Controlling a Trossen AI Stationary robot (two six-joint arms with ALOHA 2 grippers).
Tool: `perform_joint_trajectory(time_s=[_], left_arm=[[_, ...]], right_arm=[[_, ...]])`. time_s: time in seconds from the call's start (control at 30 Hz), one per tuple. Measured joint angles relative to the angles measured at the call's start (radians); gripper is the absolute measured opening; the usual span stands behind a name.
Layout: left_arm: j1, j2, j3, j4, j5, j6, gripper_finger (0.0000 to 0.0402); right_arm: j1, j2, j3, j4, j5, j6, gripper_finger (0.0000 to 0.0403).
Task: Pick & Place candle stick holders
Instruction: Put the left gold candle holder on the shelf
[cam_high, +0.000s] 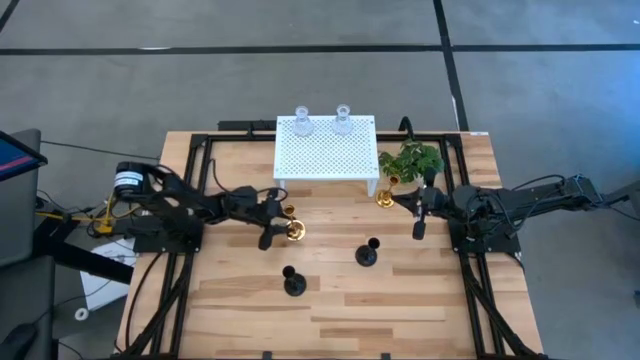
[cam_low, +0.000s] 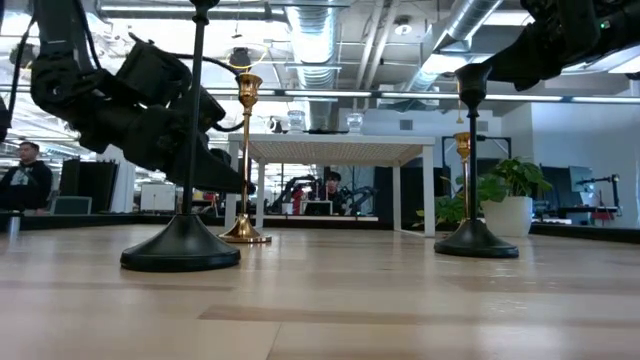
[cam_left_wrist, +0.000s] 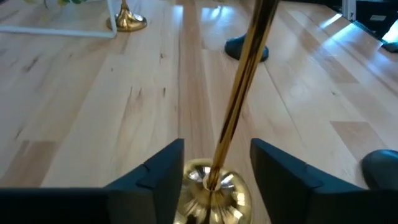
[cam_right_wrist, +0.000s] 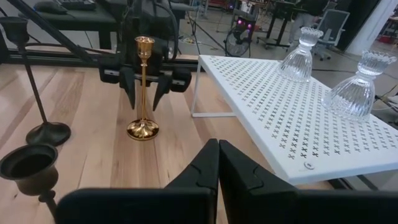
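A gold candle stick holder (cam_left_wrist: 239, 93) stands upright on its round base (cam_left_wrist: 211, 190) on the table, left of centre in the high view (cam_high: 292, 230). My left gripper (cam_left_wrist: 217, 180) is open, one finger on either side of its lower stem, as the right wrist view (cam_right_wrist: 143, 87) also shows. A second gold holder (cam_high: 385, 197) stands by the white rack's leg. Two black holders (cam_high: 293, 283) (cam_high: 367, 252) stand nearer the front. Two clear glass holders (cam_right_wrist: 303, 46) (cam_right_wrist: 357, 87) stand on the rack. My right gripper (cam_right_wrist: 217, 168) is shut and empty, right of centre (cam_high: 420, 222).
The white perforated rack (cam_high: 325, 150) stands at the far middle of the table, with a green leafy plant (cam_high: 412, 160) to its right. The second gold holder's cup (cam_right_wrist: 28, 165) is close beside my right gripper. Bare wood lies along the near edge (cam_high: 330, 320).
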Motion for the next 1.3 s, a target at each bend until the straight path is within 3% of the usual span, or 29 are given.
perform_joint_trajectory(time_s=[0.23, 0.4, 1.07, 1.3], left_arm=[[-0.001, 0.033, 0.005, 0.008, 0.001, -0.002, 0.0221], [-0.001, 0.032, 0.005, 0.02, 0.0, -0.002, 0.0216], [-0.001, 0.032, 0.005, 0.026, 0.0, -0.008, 0.0033], [-0.005, 0.026, 0.005, 0.03, -0.043, -0.092, 0.0019]], right_arm=[[0.0, 0.0, 0.0, -0.003, 0.0, 0.0, 0.0], [0.0, 0.0, 0.0, -0.003, 0.0, 0.0, 0.0], [0.0, 0.0, 0.0, -0.003, 0.0, 0.0, 0.0], [0.0, 0.0, 0.0, -0.002, 0.0, 0.0, 0.0]])
